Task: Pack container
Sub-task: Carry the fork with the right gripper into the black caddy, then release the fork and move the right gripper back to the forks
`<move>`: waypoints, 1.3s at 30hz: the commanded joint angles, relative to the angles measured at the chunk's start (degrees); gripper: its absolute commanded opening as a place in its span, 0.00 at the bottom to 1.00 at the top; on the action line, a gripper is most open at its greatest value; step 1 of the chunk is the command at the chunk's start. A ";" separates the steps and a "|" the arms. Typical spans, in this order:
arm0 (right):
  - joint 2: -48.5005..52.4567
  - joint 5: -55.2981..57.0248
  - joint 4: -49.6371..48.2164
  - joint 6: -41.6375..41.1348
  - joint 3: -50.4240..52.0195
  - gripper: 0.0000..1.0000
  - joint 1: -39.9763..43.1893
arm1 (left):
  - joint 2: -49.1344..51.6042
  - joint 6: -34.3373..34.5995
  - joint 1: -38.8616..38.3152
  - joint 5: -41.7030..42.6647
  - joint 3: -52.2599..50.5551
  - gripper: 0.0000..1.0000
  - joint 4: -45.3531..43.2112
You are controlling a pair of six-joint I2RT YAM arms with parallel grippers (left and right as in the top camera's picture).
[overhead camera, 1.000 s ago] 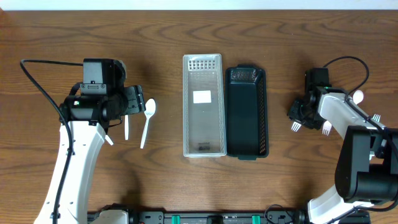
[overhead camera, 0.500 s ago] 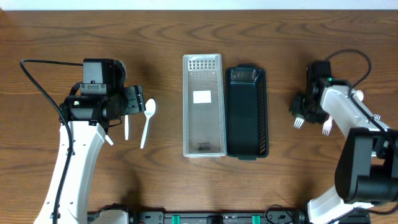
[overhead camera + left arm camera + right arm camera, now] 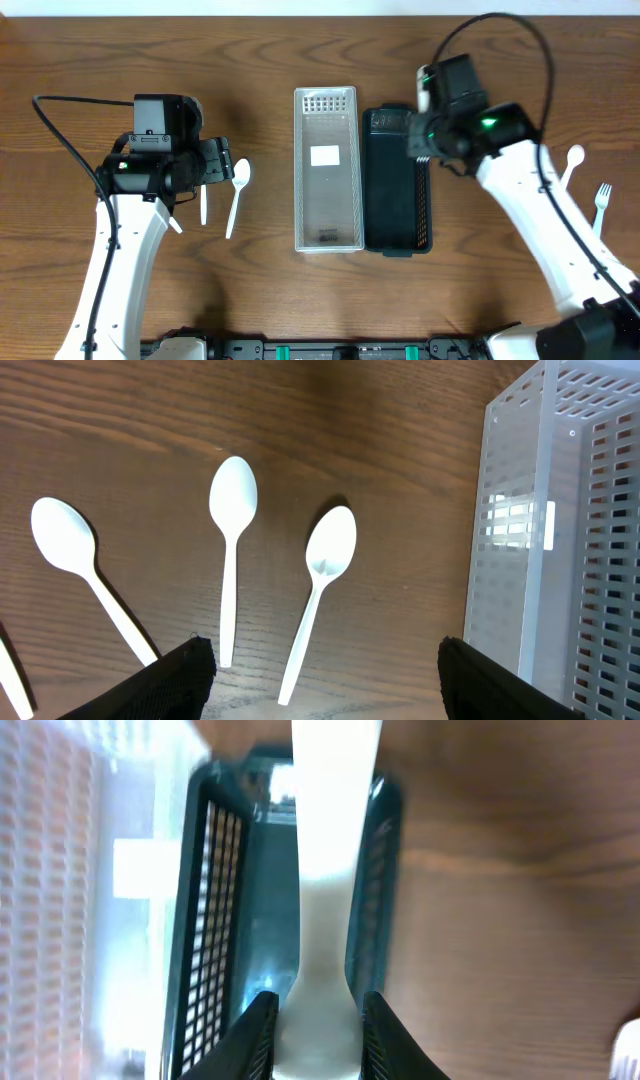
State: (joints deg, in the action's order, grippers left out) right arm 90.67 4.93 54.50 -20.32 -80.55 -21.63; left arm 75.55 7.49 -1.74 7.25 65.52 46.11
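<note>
A white utensil [image 3: 325, 870] is clamped by its head end between the right fingers [image 3: 255, 1032] and held lengthwise over the black basket [image 3: 396, 200] — aligned, it seems, so that it can be dropped in flat. Nothing is seen inside the basket. Beyond the clear tray [image 3: 327, 170] touching it, the left fingers [image 3: 175, 682] are spread apart above spoons [image 3: 322, 575] on the counter [image 3: 260, 300] — presumably readied for a pick.
</note>
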 commanded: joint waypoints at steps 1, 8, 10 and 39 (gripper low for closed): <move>2.86 0.61 0.22 -3.13 3.10 0.11 -1.99 | 0.04 -0.33 -0.17 -0.66 0.98 0.74 0.15; 7.15 -1.86 -2.51 -4.46 9.66 0.11 -2.84 | 0.04 -0.33 -0.17 -0.66 0.98 0.74 0.17; 7.91 -2.23 -3.58 -4.44 10.82 0.13 -2.84 | 0.04 -0.33 -0.17 -0.66 0.98 0.74 0.15; -0.20 4.39 7.43 0.24 -1.73 0.73 28.37 | 0.04 -0.35 -0.17 -0.68 0.98 0.74 0.15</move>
State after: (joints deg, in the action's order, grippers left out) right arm 89.10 8.49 61.17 -20.36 -83.46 2.39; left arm 75.55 7.49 -1.74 7.25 65.52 46.11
